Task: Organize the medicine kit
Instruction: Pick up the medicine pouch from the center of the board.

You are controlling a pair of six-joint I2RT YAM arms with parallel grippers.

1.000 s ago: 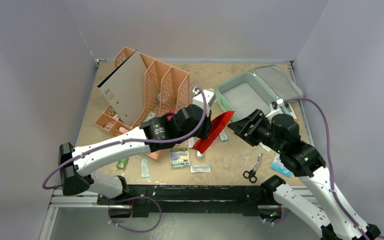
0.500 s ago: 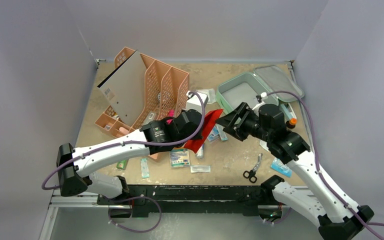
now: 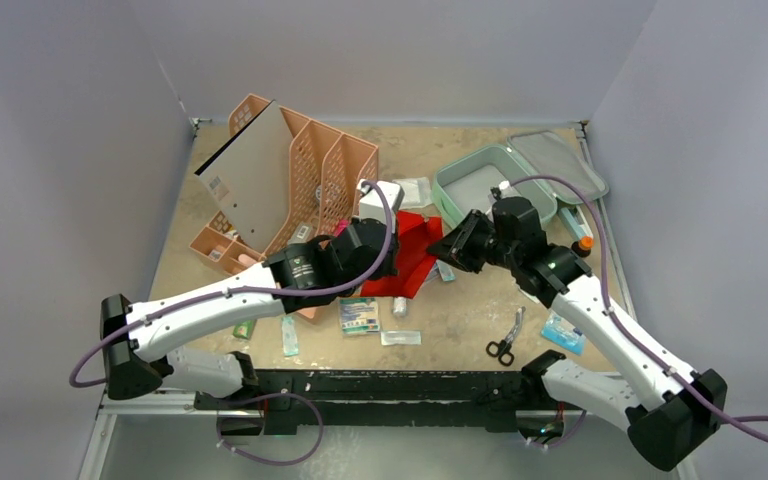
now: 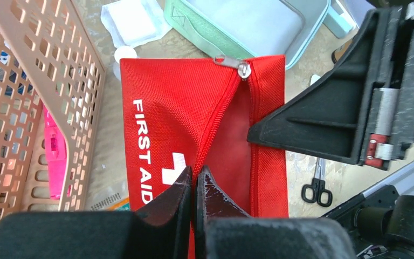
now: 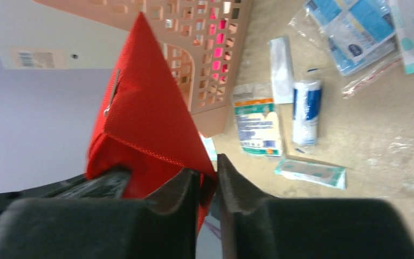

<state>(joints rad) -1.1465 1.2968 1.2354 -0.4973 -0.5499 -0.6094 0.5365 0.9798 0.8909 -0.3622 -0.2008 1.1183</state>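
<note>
1. The left tool [image 4: 195, 171] has its fingers pressed together on the near edge of the red pouch [image 4: 183, 108], pinching the fabric right at the zipper line
2. The right tool [image 5: 206, 167] is clamped on the pouch's right side, with a corner of red cloth caught between its fingers
3. The pouch is stretched between the two tools over the middle of the counter [image 3: 460, 310], white "FIRST AID" lettering facing up and the zipper pull at its far end
4. The medicine kit [image 3: 480, 180] lies open at the far right of the counter, just beyond the right tool; its lid [image 3: 558, 165] is folded back to the right, grey lining up
5. The orange rack [image 3: 330, 180] stands at the far left, scissors [image 3: 505, 340] lie near the right front edge, and small packets [image 3: 360, 314] lie on the counter just nearer than the pouch
</note>
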